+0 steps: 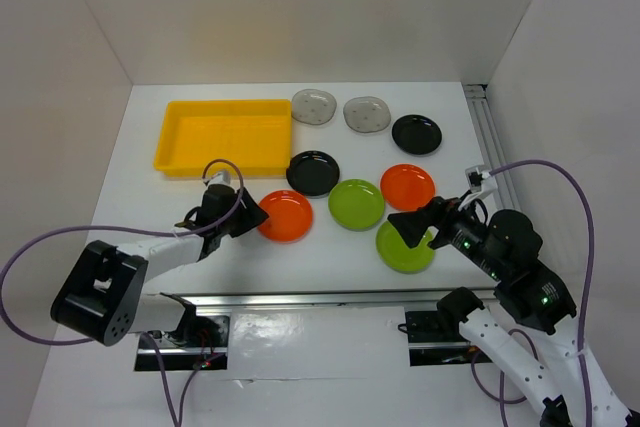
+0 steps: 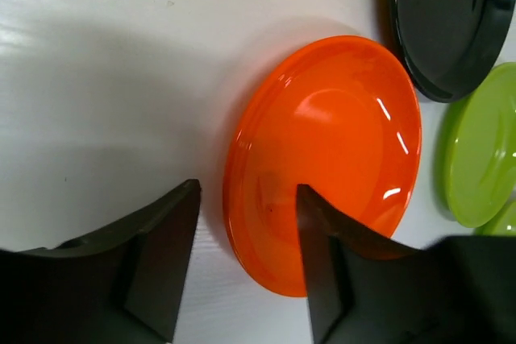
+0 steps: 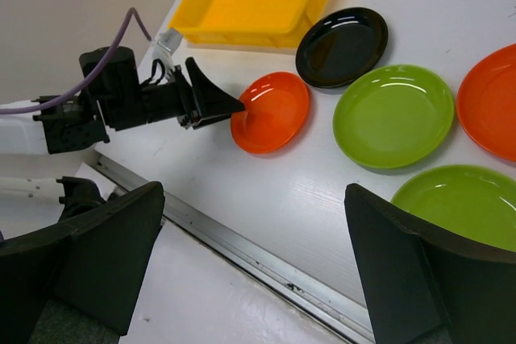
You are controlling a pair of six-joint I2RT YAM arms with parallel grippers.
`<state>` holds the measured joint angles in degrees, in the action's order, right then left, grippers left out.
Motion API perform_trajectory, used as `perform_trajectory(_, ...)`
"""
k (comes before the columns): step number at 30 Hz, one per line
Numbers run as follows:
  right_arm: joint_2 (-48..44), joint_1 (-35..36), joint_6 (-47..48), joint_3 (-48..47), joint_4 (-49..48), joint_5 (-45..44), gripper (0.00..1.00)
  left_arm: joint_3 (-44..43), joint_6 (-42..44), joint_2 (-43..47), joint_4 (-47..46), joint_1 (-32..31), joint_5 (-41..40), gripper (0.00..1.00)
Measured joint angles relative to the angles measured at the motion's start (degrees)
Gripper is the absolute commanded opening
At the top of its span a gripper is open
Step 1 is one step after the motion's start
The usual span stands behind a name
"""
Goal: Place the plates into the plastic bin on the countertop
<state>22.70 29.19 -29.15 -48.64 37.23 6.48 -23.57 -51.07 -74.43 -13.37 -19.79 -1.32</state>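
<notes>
Between the left jaws: rim of an orange plate (image 2: 322,167), lying flat on the table (image 2: 105,94). One finger's over the dish, the other's outside it w/ a sliver of table showing, so approx half-open, not pinching afaict. Yellow bin (image 1: 225,134) sits ahead of those jaws, a bit left. Right jaws are spread wide over a green plate (image 1: 398,253). Ahead of them: second green plate (image 1: 356,203), second orange plate (image 1: 408,186), black plate (image 1: 416,134), grey plate (image 1: 367,113).
</notes>
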Motion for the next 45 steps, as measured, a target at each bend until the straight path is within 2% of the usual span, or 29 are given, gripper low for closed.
perform_trajectory(1, -0.2, 0.0, 0.0, 0.0, 0.0, 0.0, 1.00, -0.3, 0.1, -0.9, -0.7, 0.0, 0.2, 0.56)
perform_trajectory(4, -1.2, 0.0, 0.0, 0.0, 0.0, 0.0, 1.00, -0.8, 0.2, -2.7, -2.0, 0.0, 0.7, 0.52)
perform_trajectory(6, -1.7, 0.0, 0.0, 0.0, 0.0, -0.1, 1.00, -0.8, 0.3, -2.9, -2.1, 0.0, 0.8, 0.45)
perform_trajectory(7, -1.7, 0.0, 0.0, 0.0, 0.0, -0.1, 1.00, -0.8, 0.2, -3.0, -2.0, 0.0, 0.7, 0.39)
perform_trajectory(9, -1.7, 0.0, 0.0, 0.0, 0.0, -0.1, 1.00, -0.7, -0.1, -3.1, -1.6, 0.0, 0.4, 0.19)
perform_trajectory(12, -1.7, 0.0, 0.0, 0.0, 0.0, -0.1, 1.00, -0.5, -0.3, -3.1, -1.5, 0.0, 0.2, 0.00)
perform_trajectory(17, -1.7, 0.0, 0.0, 0.0, 0.1, -0.2, 1.00, -3.1, -1.2, -1.0, 2.9, 0.0, -0.3, 0.00)
perform_trajectory(22, -2.0, 0.0, 0.0, 0.0, 0.1, -0.3, 1.00, -5.4, 0.0, 11.8, 17.7, -1.2, -2.5, 0.00)
perform_trajectory(25, -1.9, 0.0, 0.0, -0.1, 0.1, -0.9, 1.00, -11.6, 1.3, 18.1, 25.5, -1.7, -2.4, 0.00)
perform_trajectory(28, -1.6, 0.0, -0.3, -0.1, 0.1, -1.6, 1.00, -21.8, 2.1, 18.5, 30.5, -1.6, -4.4, 0.00)
perform_trajectory(31, -0.5, 0.0, -0.6, -0.1, 0.0, -2.2, 1.00, -32.2, 2.7, 13.6, 32.4, 1.2, -6.9, 0.00)
perform_trajectory(34, 0.9, 0.0, -0.8, -0.1, -0.5, -2.2, 1.00, -41.9, 1.2, 3.9, 32.9, 6.8, -9.3, 0.00)
perform_trajectory(40, 2.3, 0.0, -0.6, 1.6, -2.3, -0.5, 1.00, -51.6, 0.7, -18.5, 32.3, 17.8, -7.8, 0.00)
perform_trajectory(43, 2.4, 0.0, -0.6, 2.8, -3.5, 1.0, 1.00, -56.0, 2.5, -27.6, 32.2, 20.0, -7.3, 0.00)
perform_trajectory(45, 2.3, 0.0, -0.6, 3.4, -3.9, 1.8, 1.00, -56.7, 3.5, -30.2, 31.6, 20.4, -6.8, 0.00)
